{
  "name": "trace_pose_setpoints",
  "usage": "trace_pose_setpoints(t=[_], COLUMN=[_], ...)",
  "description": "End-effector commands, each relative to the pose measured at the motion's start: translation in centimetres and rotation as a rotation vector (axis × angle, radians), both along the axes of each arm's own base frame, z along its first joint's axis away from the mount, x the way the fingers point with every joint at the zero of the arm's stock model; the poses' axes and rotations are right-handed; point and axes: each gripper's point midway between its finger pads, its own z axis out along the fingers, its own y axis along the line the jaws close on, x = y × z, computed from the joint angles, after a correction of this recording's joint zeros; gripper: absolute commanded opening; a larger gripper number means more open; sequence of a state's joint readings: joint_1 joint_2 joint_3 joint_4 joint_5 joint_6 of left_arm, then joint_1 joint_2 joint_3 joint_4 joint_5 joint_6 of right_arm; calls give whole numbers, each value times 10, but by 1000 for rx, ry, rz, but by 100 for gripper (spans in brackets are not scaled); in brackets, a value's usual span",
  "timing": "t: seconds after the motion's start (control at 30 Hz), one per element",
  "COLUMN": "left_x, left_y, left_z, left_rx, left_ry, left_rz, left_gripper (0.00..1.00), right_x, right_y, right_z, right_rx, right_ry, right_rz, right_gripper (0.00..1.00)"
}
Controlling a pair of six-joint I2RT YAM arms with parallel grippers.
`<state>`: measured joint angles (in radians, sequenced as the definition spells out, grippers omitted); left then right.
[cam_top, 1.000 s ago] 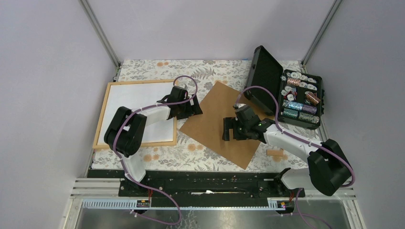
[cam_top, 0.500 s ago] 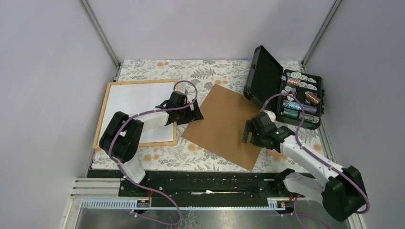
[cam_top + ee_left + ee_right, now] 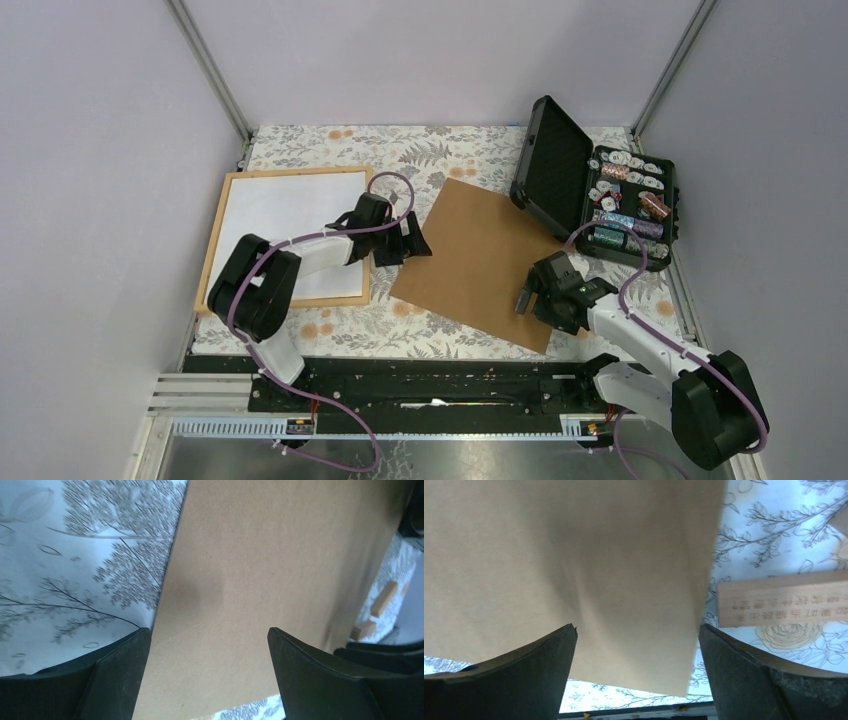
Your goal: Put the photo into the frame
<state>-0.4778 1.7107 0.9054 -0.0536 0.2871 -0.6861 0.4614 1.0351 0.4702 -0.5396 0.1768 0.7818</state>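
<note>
Floral-print counter [image 3: 440,150] inside a plain lavender-walled booth. Nearest, at the lower right of the overhead view, the right end effector [image 3: 524,297] hangs wide open over the near right corner of the brown backing board [image 3: 480,260], with nothing in it. A small wood block [image 3: 781,600] lies just beside that corner. Further in, the left end effector [image 3: 412,243] is spread open as well, empty, at the board's left edge. The frame [image 3: 284,303] lies flat at the left, white inside. A black case [image 3: 555,170] stands open at the far right.
</note>
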Motion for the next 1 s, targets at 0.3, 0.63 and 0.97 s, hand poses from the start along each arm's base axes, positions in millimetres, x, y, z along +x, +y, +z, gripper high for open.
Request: trace_pose_setpoints(t=[0.3, 0.63, 0.97], left_x=[-67, -81, -7], left_y=[-24, 7, 54], left_z=[62, 99, 76], left_rx=[-274, -253, 137], left_ry=[105, 24, -128], left_rz=[-138, -43, 51], left_gripper=[91, 93, 99], right_x=[13, 19, 32], right_y=[54, 81, 46], right_z=[17, 18, 11], right_rx=[261, 360, 166], right_ry=[-85, -95, -99], right_rz=[201, 334, 197], right_gripper=[99, 99, 100])
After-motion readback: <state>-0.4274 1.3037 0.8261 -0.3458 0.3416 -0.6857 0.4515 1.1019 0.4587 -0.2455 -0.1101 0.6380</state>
